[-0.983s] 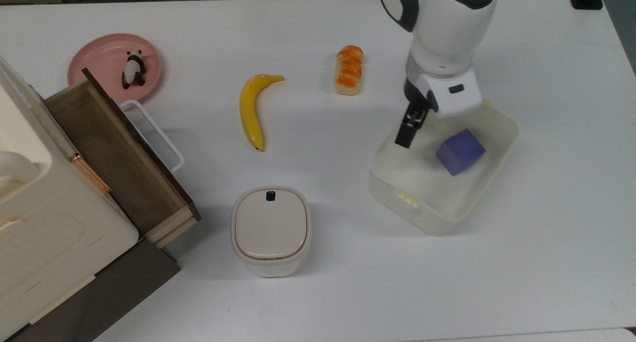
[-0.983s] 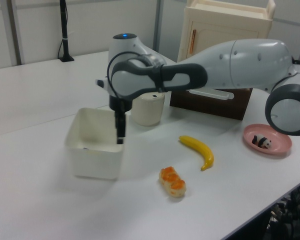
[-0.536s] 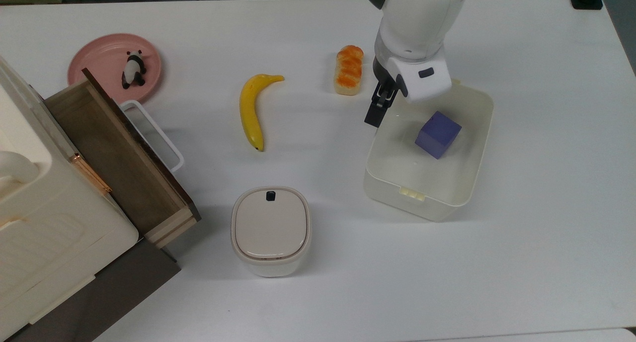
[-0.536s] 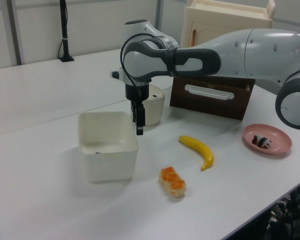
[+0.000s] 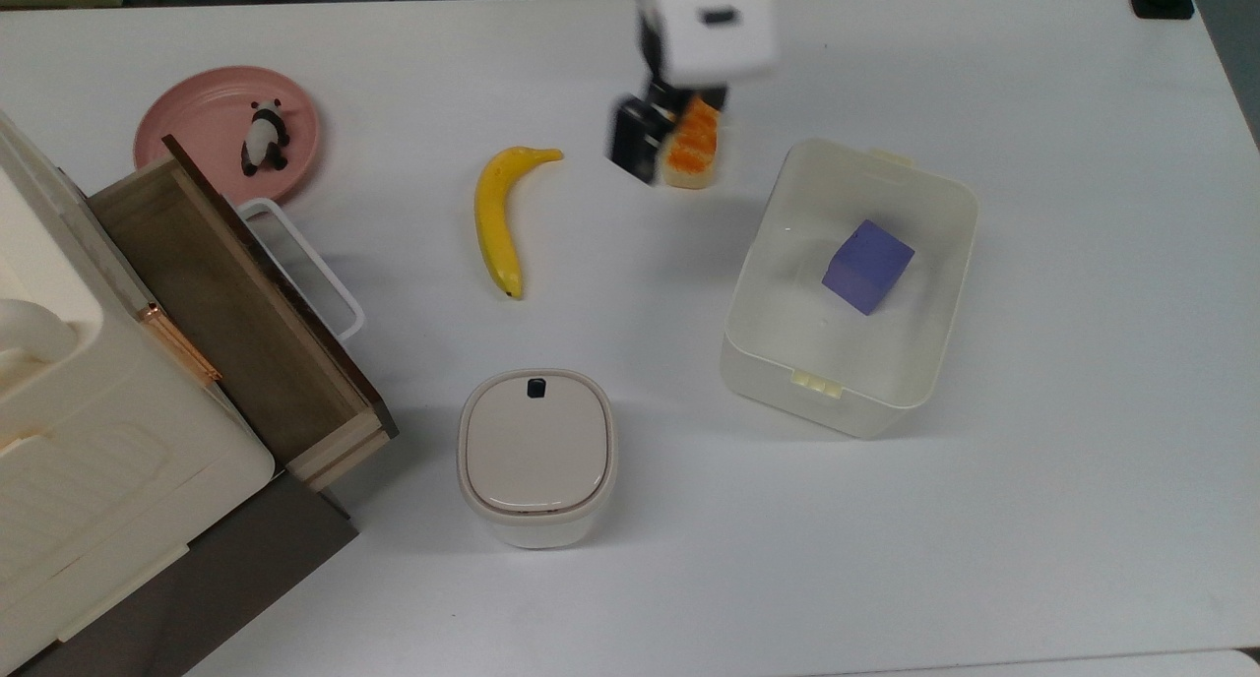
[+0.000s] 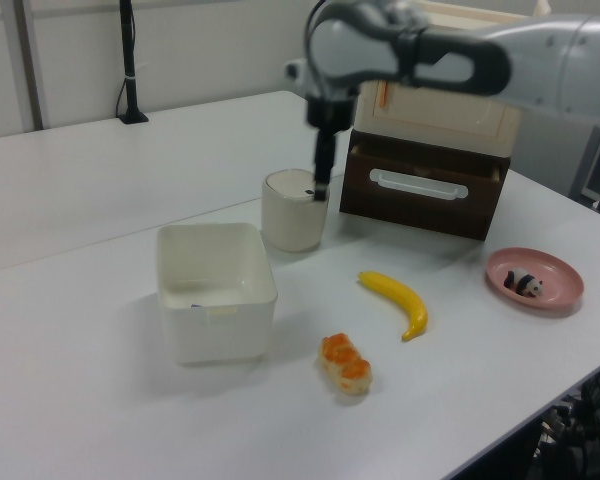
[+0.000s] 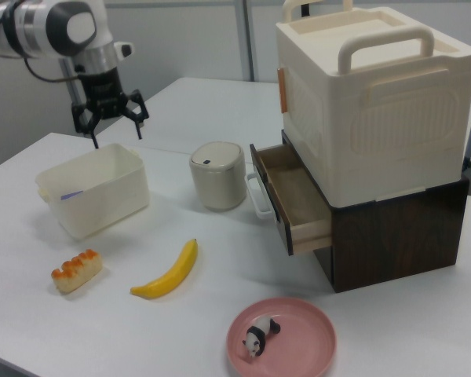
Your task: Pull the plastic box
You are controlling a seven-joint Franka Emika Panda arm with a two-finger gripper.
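On the white worktop [image 5: 1034, 520]: 1 box [image 5: 852, 374], 1 bin [image 5: 536, 454], 1 banana [image 5: 495, 222], 1 bread roll [image 5: 692, 151], 1 pink plate [image 5: 207, 116] w/ 1 panda figure [image 5: 264, 138], 1 cabinet [image 7: 377, 102] w/ 1 drawer [image 5: 236, 303] pulled open. Box sits toward the top view's right, apart from everything else, w/ 1 purple cube [image 5: 867, 266] inside; yellowish tabs on 2 rims.

Tool [image 7: 108, 129] is up in the air, released: in the right view its fingers [image 7: 138, 119] are spread wide, gripping nothing, hanging above the box's far side and clear of the rim. Top view puts the tool [image 5: 640, 146] just beside the roll, well apart from the box.

View diffs: top view shows the cube whole; right view gives just a purple smudge thru the box wall [image 7: 94, 196]; left view shows the box [image 6: 216, 300] w/ only a dark speck at the inner wall. Right view shows the cabinet's top handle [image 7: 385, 39] and dark base [image 7: 400, 228]. Left view has the tool in front of the bin [image 6: 294, 210], and shows a black post [image 6: 130, 60] at the worktop's far edge.
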